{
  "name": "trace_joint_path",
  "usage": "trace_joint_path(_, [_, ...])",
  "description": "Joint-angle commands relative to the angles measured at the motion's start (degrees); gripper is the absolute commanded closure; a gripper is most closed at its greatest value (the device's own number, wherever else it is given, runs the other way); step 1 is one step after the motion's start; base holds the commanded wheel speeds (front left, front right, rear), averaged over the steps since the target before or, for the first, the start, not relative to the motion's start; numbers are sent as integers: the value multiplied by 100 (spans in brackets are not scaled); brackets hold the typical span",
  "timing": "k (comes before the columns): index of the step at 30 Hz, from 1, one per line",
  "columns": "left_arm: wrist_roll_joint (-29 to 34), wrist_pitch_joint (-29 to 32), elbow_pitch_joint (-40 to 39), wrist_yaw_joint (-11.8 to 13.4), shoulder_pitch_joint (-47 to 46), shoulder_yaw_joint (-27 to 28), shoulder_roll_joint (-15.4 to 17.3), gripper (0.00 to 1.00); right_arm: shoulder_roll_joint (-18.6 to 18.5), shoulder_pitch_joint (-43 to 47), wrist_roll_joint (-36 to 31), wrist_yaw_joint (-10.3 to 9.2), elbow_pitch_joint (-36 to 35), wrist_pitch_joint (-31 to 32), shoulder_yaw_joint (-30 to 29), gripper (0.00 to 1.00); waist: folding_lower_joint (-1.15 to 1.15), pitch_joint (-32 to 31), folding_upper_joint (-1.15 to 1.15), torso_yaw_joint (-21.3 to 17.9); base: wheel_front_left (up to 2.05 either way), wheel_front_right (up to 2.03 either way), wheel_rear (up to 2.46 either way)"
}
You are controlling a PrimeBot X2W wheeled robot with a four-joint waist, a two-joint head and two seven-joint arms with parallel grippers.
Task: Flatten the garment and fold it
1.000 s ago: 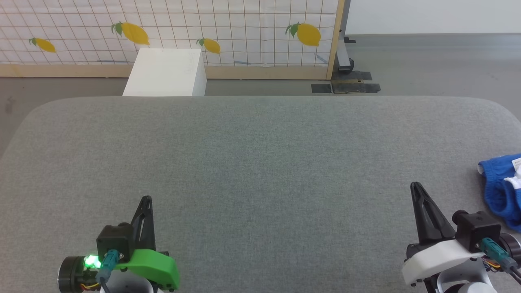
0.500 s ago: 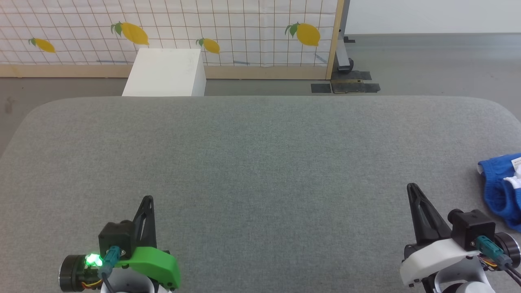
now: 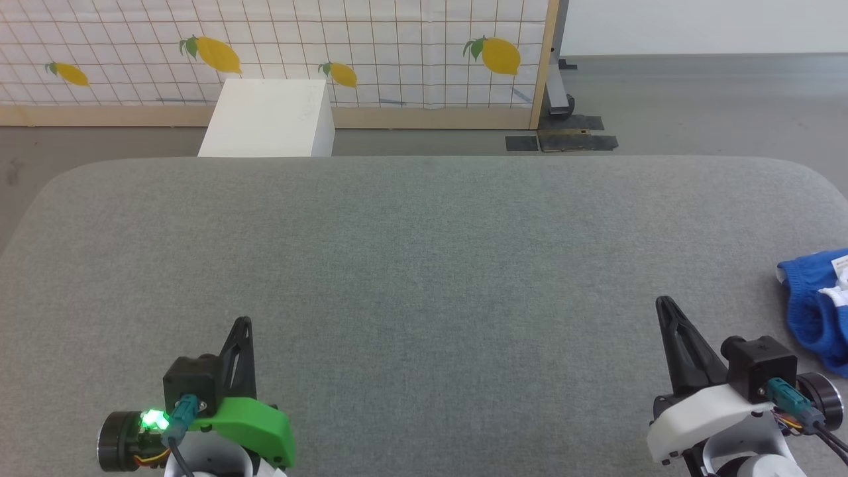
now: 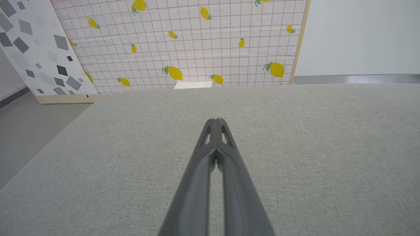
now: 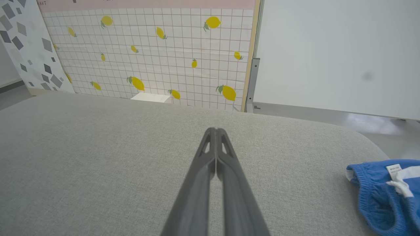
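The garment, bright blue shorts with white trim and a small white label, lies crumpled at the right edge of the grey padded table, partly cut off by the head view. In the right wrist view the garment sits at the lower right with its gathered waistband towards me. My right gripper is shut and empty, a short way left of the shorts, its tips pressed together. My left gripper is shut and empty at the lower left, far from the garment, its tips closed.
A white box stands on the floor beyond the table's far edge. Behind it a lemon-print gridded panel with a wooden frame lines the back. Black tape patches mark the grey floor.
My right gripper has drifted slightly left in the head view. The left gripper has shifted only marginally. The garment has not moved.
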Motion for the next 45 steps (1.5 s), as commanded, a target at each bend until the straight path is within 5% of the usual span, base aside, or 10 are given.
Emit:
trace_joint_path(1, [61,45,-36,34,-113,-7,-33,100,10,-105,-65,-7,-38,33,18,100,0,0,0,-1,0,0,0])
trace_joint_path(45, [107,303,-96,43,-158,-27,-43,100,13,-168,-190,-9,-48,236,90,100,0,2,0,-14,0,0,0])
